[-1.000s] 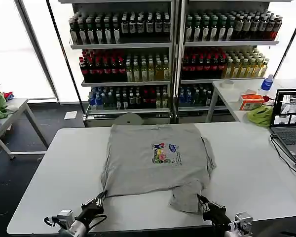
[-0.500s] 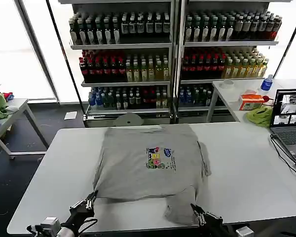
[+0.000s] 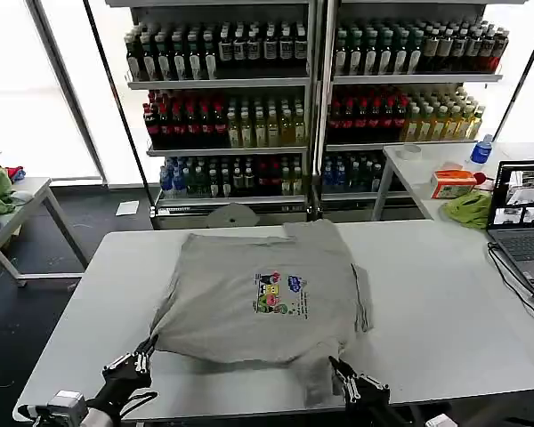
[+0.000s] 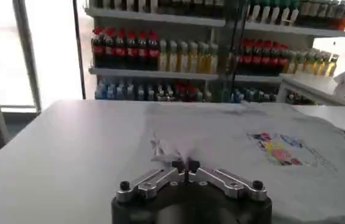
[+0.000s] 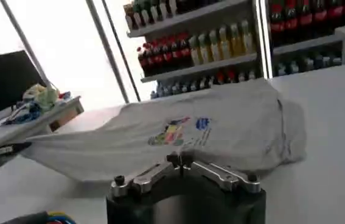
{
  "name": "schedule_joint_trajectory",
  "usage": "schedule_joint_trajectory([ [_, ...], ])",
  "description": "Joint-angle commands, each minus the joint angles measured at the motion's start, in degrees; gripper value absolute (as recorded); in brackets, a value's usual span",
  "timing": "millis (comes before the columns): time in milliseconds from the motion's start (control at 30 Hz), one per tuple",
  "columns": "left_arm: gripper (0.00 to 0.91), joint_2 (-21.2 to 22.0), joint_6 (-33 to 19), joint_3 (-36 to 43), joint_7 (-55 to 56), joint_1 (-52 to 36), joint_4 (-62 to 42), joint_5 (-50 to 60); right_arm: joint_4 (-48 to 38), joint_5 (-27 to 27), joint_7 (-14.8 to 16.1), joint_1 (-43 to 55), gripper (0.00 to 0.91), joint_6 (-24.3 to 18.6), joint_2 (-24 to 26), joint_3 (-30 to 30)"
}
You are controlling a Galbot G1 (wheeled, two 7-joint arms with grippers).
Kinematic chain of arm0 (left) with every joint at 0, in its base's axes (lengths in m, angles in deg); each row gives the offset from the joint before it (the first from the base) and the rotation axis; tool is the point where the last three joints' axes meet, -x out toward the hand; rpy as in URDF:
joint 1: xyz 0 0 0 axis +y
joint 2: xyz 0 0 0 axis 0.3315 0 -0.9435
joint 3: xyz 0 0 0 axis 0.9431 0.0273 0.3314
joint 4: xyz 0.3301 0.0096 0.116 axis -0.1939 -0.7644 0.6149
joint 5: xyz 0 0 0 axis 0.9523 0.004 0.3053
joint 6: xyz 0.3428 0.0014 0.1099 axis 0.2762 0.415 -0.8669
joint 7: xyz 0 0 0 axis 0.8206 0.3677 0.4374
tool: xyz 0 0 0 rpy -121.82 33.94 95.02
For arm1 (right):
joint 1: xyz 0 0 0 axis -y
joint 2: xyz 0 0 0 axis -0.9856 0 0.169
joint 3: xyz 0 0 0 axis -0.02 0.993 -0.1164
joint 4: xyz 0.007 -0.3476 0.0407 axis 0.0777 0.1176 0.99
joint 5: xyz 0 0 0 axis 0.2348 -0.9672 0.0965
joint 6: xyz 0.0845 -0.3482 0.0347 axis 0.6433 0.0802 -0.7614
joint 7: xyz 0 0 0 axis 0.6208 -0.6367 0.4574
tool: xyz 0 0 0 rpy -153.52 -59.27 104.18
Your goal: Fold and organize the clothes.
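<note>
Where pinched, shirt (image 3: 258,298) cloth between fingers (image 4: 184,165).

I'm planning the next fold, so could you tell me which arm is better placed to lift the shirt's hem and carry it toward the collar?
Probably the left. The left end effector is shut on the shirt at its lifted near corner. The right end effector grips the shirt near its near sleeve and shoulder, likely harder to carry cleanly.

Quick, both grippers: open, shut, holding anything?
Left gripper: shut on the gray shirt, near-left hem corner.
Right gripper: shut on the shirt's near sleeve/shoulder edge.
</note>
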Motion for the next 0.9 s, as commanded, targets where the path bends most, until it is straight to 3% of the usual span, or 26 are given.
schedule_joint_trajectory([
  [33,0.020,-5.4,2.1,0.5,2.3,-9.1,-3.5,-7.6,-3.7,0.9,-1.3,8.9,0.000,-1.5,-0.4,0.3],
  [433,0.020,-10.8,2.7,7.2,6.5,-23.0,-15.0,-19.2,-12.7,1.2,-5.3,24.3,0.000,0.7,-2.1,3.4],
  [900,0.020,-8.7,1.7,16.3,6.9,-37.8,-32.7,-19.6,-27.2,-5.4,-9.1,34.6,0.000,1.7,-4.6,9.1],
])
